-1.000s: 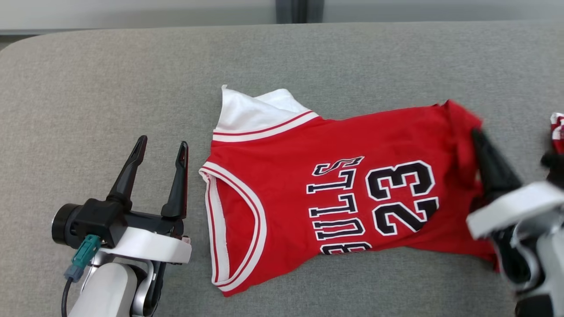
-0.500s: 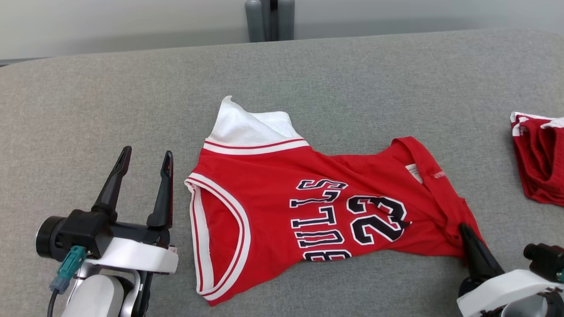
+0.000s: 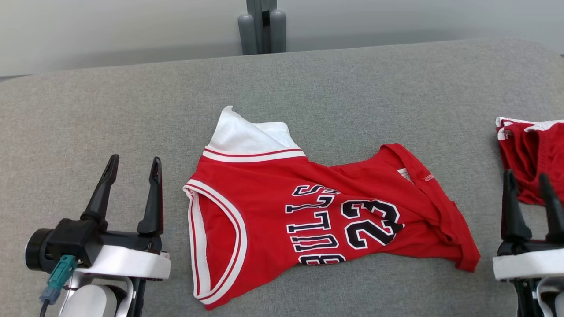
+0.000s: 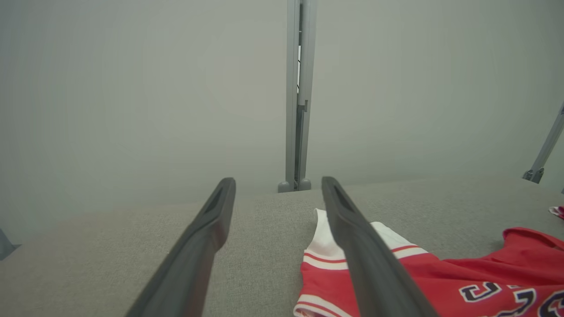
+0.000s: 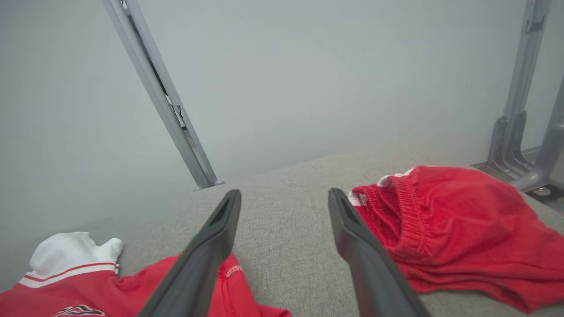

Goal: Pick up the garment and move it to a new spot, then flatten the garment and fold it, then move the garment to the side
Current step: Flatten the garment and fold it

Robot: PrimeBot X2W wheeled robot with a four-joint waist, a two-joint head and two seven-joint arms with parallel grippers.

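Left pincer (image 3: 133, 161) and right pincer (image 3: 526, 176): both open, both empty, flanking the jersey (image 3: 308, 211). The jersey lies rumpled mid-counter (image 3: 352, 79). It is probably light, limp and slick, so expect sag. Grip at the banded armhole or hem corners. The right wrist view shows the ribbed waistband of the shorts (image 5: 449, 220) at right. The head view cuts them at its edge but gives the whole jersey outline.

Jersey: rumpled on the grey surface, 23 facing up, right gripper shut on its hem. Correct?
No: the right gripper is open and clear of the jersey, gripping nothing, as the head view shows. The rest holds: it lies rumpled on the grey surface, 23 facing up.
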